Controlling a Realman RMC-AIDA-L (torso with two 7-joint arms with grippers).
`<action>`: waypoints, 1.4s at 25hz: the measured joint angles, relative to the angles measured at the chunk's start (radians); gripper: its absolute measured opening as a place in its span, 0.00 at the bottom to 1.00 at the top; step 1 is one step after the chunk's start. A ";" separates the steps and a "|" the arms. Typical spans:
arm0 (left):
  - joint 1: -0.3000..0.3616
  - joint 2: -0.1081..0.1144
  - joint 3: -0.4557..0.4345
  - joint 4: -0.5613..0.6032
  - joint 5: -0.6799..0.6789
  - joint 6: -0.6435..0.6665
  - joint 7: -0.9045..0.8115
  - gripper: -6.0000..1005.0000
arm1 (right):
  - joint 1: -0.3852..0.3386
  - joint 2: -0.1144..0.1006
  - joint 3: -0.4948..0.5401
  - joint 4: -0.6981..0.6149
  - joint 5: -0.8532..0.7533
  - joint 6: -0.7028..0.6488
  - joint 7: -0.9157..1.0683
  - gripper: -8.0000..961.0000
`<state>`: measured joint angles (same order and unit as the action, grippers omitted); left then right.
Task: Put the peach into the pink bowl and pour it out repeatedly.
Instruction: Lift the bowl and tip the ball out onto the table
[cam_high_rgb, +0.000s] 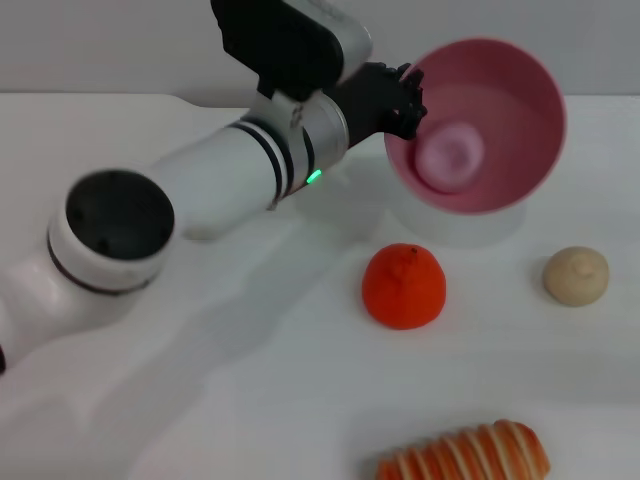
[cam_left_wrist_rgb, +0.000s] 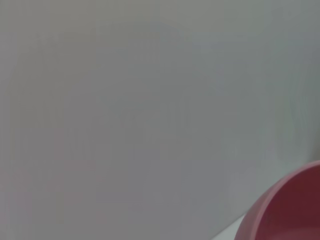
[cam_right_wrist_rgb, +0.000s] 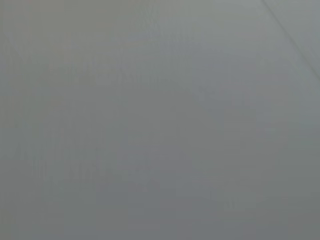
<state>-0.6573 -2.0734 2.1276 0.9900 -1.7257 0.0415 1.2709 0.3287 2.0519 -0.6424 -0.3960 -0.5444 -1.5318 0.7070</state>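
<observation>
**Pink bowl tipped, peach inside**

Head view: left gripper (cam_high_rgb: 408, 100) clamped the pink bowl (cam_high_rgb: 520, 110) at its rim, lifted and tilted; the peach (cam_high_rgb: 452, 155) lay inside, low. Risk: peach rolling onto the orange fruit (cam_high_rgb: 404, 286). Open table (cam_high_rgb: 250, 380) nearer.

Left wrist view: bowl edge only.

Right wrist view: nothing; right gripper unseen.

On the white table (cam_high_rgb: 250, 400) sit a bright orange-red round fruit (cam_high_rgb: 404, 285), a small beige lumpy ball (cam_high_rgb: 576, 275) well apart, and an orange-and-white striped object (cam_high_rgb: 468, 455), possibly bread, at the near edge.
</observation>
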 joint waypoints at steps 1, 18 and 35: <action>0.013 0.000 0.032 0.021 0.019 0.050 0.000 0.11 | 0.002 -0.001 0.000 0.000 0.000 0.000 0.000 0.59; 0.120 0.004 0.356 0.048 0.605 0.570 -0.366 0.11 | 0.011 0.002 -0.008 0.001 -0.006 0.001 0.023 0.59; 0.137 0.003 0.396 -0.113 1.041 0.859 -0.870 0.11 | 0.007 0.010 -0.010 -0.003 -0.009 0.001 0.038 0.59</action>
<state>-0.5202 -2.0702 2.5231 0.8769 -0.6843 0.9006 0.4004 0.3359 2.0618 -0.6519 -0.3989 -0.5538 -1.5310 0.7454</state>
